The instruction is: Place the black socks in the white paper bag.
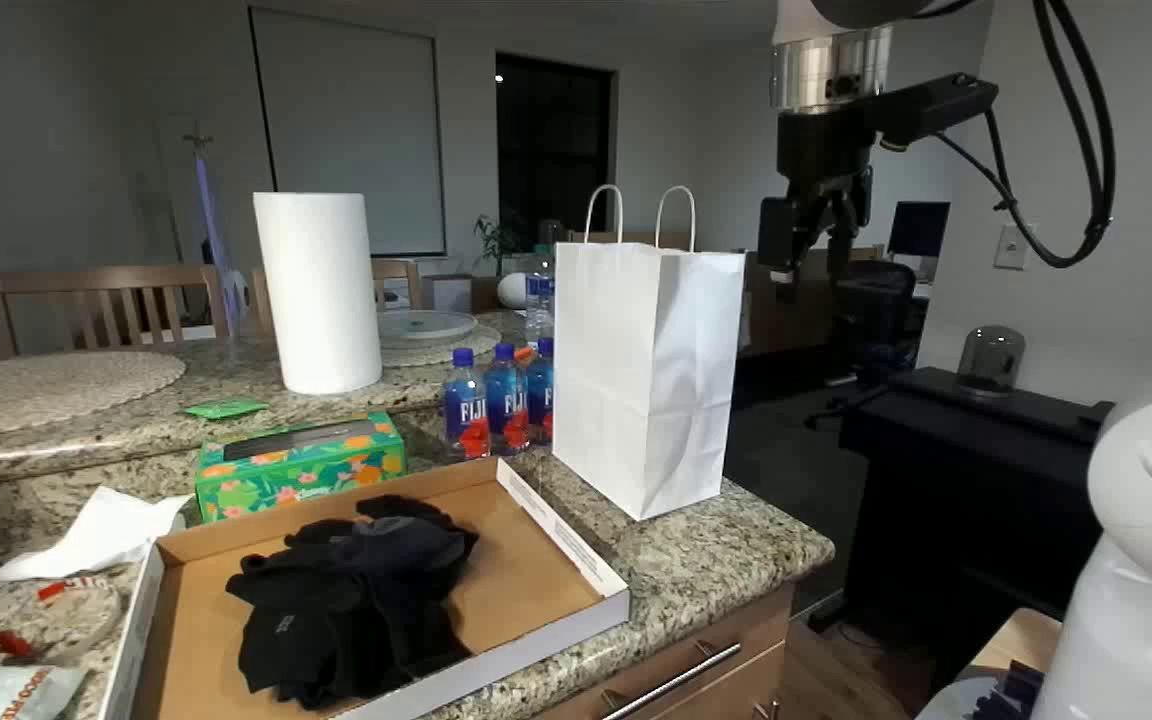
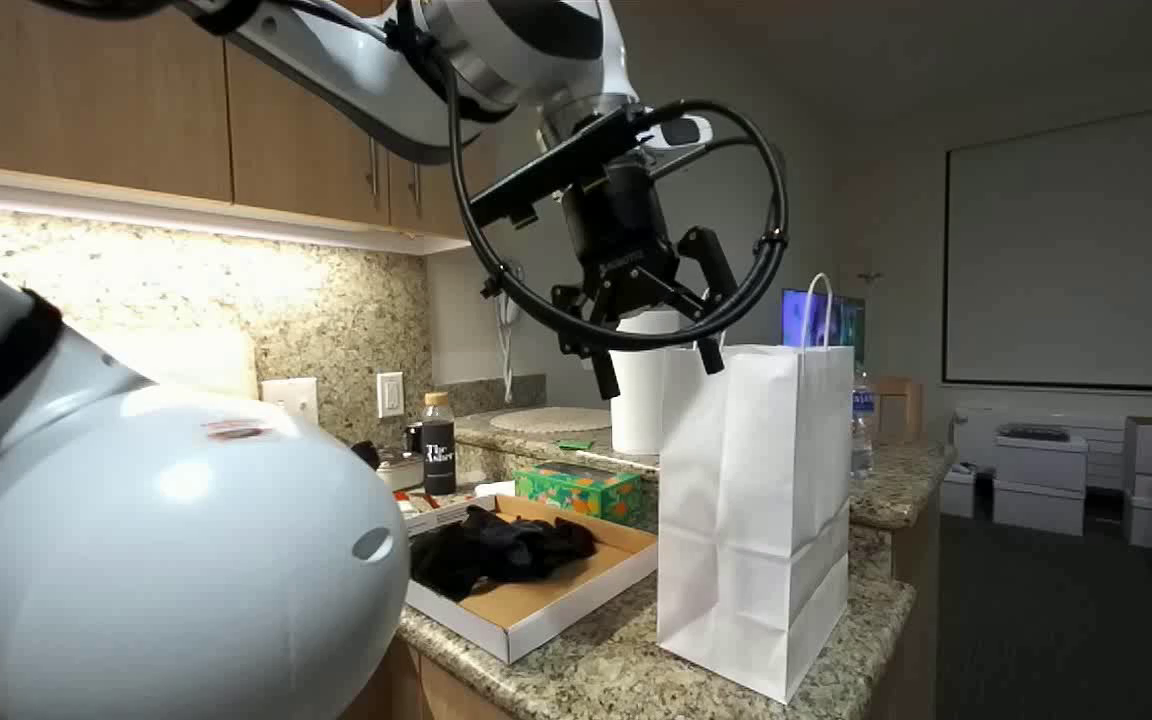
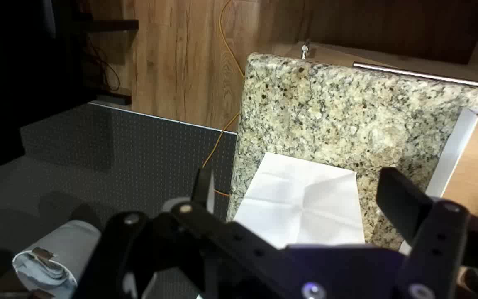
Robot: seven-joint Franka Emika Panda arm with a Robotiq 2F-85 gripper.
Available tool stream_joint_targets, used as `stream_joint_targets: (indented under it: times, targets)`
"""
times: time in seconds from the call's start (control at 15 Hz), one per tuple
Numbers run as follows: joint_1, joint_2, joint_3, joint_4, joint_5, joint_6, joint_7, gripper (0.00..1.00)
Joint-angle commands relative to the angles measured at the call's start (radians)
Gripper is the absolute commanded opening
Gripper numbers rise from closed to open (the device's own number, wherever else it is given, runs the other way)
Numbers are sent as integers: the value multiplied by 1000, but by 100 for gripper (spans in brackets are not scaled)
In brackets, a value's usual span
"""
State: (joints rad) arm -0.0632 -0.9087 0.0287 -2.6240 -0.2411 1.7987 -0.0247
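Black socks (image 1: 356,590) lie in a loose heap in a shallow cardboard tray (image 1: 526,565) on the granite counter. In an exterior view they also show (image 2: 506,550), inside the tray (image 2: 576,600). The white paper bag (image 1: 636,380) stands upright beside the tray near the counter's corner, handles up. It shows too in an exterior view (image 2: 736,500) and in the wrist view (image 3: 301,207). Its inside is hidden. My gripper (image 1: 808,265) is raised near the bag, fingers apart with nothing between them. It also shows open (image 2: 658,368) and in the wrist view (image 3: 300,185).
A green tissue box (image 1: 301,465), Fiji bottles (image 1: 486,400) and a paper towel roll (image 1: 321,290) stand behind the tray and bag. A raised granite ledge (image 1: 156,440) runs behind. The counter edge (image 3: 241,137) drops to the floor beside the bag. A drawer handle (image 1: 671,680) sticks out below.
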Motion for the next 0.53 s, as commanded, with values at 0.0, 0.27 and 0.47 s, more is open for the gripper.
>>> stream_joint_targets:
  times: [0.0, 0.27, 0.47]
  targets:
    - [13, 1, -9, 3, -8, -5, 8, 100]
    - [13, 1, -9, 3, -8, -5, 8, 100]
    - [71, -16, 59, -38, 59, 2, 76, 100]
